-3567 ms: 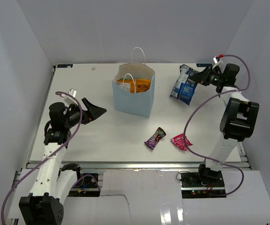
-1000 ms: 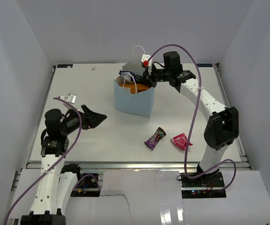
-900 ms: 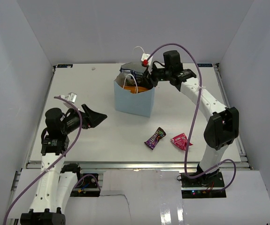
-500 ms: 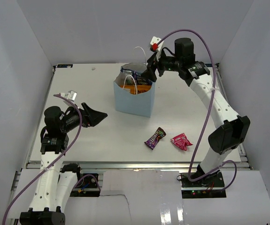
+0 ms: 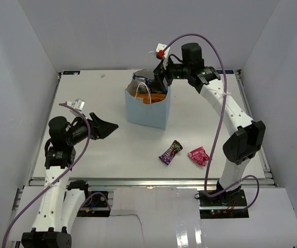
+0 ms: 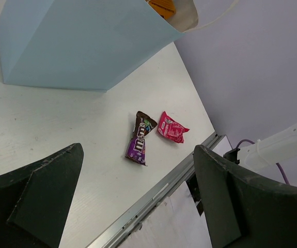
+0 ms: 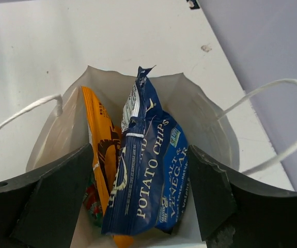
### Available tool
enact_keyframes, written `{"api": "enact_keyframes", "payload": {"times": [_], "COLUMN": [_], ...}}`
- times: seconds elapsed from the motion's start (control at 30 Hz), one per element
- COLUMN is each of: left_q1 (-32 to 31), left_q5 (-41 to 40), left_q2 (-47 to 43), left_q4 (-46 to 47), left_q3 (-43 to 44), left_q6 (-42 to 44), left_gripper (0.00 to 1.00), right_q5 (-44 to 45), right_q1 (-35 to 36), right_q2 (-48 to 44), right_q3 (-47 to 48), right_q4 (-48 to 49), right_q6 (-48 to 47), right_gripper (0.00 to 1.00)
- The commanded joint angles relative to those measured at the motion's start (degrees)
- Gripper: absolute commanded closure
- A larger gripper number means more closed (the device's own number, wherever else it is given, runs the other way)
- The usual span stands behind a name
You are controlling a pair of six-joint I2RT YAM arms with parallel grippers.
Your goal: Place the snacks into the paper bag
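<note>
blue-white bag [image 7: 148, 170] reads "POTATO CHIPS", in paper bag [image 7: 210, 129] toward desk's [image 5: 86, 93] far edge | right hand [image 5: 158, 78] wide, empty, above it | left hand [image 5: 107, 123] wide, empty

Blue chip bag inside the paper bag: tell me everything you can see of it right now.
The blue chip bag is a glossy dark-blue and white foil packet, printed "Potato Chips" and "Salt & Vinegar". It stands on end inside the paper bag, with its crimped top poking up near the rim and a crease down its length. One face rests against an orange packet. The right hand hangs open above it, not gripping it.
</note>
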Motion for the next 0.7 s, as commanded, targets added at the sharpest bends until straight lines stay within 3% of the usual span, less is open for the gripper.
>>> {"api": "enact_keyframes", "payload": {"times": [0.0, 0.07, 0.13, 0.17, 0.23, 0.27, 0.3, 0.37, 0.67], "left_q1": [0.02, 0.02, 0.02, 0.02, 0.1, 0.02, 0.02, 0.02, 0.02], "left_q5": [1.35, 1.27, 1.35, 1.27, 1.27, 1.27, 1.18, 1.18, 1.53], "left_q2": [-0.44, -0.44, -0.18, -0.18, 0.17, 0.26, 0.35, 0.61, 2.72], "left_q4": [1.05, 1.23, 1.23, 1.23, 1.4, 1.4, 1.49, 1.93, 3.51], "left_q3": [0.99, 0.9, 0.99, 0.99, 0.99, 0.99, 0.9, 0.64, 0.55], "left_q6": [-0.23, -0.32, -0.23, -0.14, -0.05, 0.03, -0.05, -0.05, 0.03], "left_gripper": [0.02, 0.02, 0.02, 0.02, 0.02, 0.02, 0.02, 0.02, 0.02], "right_q5": [2.33, 5.22, 7.77, 8.3, 9.01, 9.27, 9.89, 12.52, 12.44], "right_q1": [0.9, 1.07, 1.25, 1.25, 1.25, 1.25, 1.34, 1.51, 3.53], "right_q2": [2.15, 3.03, 4.09, 4.44, 5.06, 5.23, 5.5, 6.02, 14.11], "right_q3": [2.74, 3.7, 4.15, 4.41, 4.94, 4.85, 4.77, 4.68, 11.53], "right_q4": [-1.0, -1.0, -0.91, -0.82, -0.82, -1.08, -1.0, -1.0, -15.31], "right_q6": [-1.04, -1.83, -2.53, -2.97, -3.24, -3.41, -3.59, -4.12, -10.36], "right_gripper": [0.22, 0.26, 0.37, 0.51, 0.63, 0.79, 0.86, 0.92, 0.92]}}
